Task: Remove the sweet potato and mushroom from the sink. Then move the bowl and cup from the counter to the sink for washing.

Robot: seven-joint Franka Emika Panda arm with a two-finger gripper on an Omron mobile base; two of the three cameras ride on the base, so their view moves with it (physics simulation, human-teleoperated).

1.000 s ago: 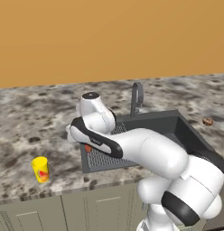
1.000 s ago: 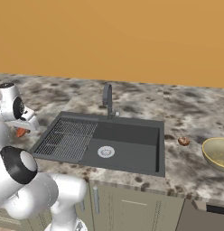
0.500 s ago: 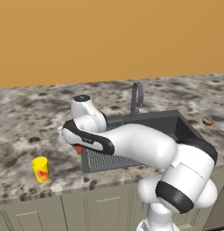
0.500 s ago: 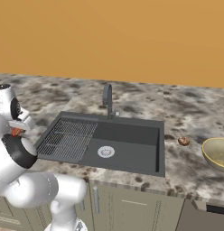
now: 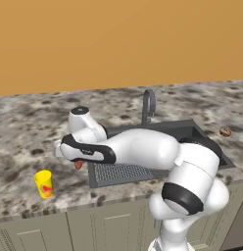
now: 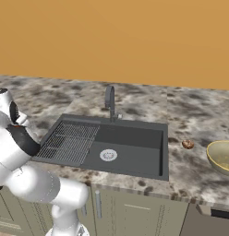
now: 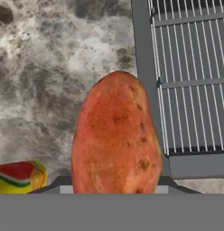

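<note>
Over the speckled granite counter (image 5: 25, 132), just left of the sink's (image 6: 135, 138) left rim, the sweet potato (image 7: 116, 137) hangs in the gripper (image 5: 77, 163). From the hand camera the orange-red tuber stands upright and close, its lower end hidden at the bottom of the picture, so the fingers themselves are out of sight there; the jaws stand partly apart, clamped on the tuber. In the left base view a small patch of orange peeks out beneath the hand, above the stone and apart from the basin.

Beside the tuber in the hand view, the sink's flat dark rim runs up the frame, and beyond it lies the ribbed drainer grid (image 7: 190, 76). At the lower left of that view shows the cup (image 7: 19, 177), yellow with its red mark. From the left base camera the cup stands upright on the counter near the front edge, to the left of and nearer than the gripper, well apart from the sink.

Farther out, the dark grey basin shows a round silver drain (image 6: 108, 155) and a grey arched faucet (image 6: 110, 102) at its back edge. On the counter to the right of the sink lies the mushroom (image 6: 188, 144), a small brown lump, apart from the rim. Just beyond it, at the right edge of the right base view, sits the bowl (image 6: 222, 156), tan-gold, partly cut off by the frame.
</note>
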